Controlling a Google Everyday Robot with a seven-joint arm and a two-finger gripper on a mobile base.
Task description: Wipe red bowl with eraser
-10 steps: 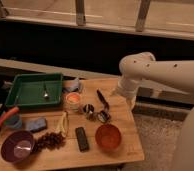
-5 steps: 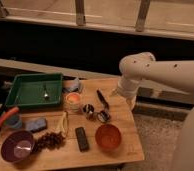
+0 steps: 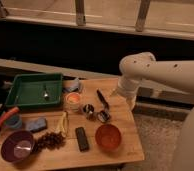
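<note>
Wooden worktop [image 3: 126,151] in a dim room, white robot arm [image 3: 162,70] at its right edge.
The hand [image 3: 128,100] hangs spread and empty; the flat black rectangular eraser [image 3: 81,138] lies just left of the round orange-red bowl [image 3: 108,137].

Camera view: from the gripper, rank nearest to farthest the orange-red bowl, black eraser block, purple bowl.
From the gripper, at right edge of wooden table:
1. Round orange-red bowl, front right.
2. Flat black eraser block, front middle.
3. Round purple bowl, front left.
</note>
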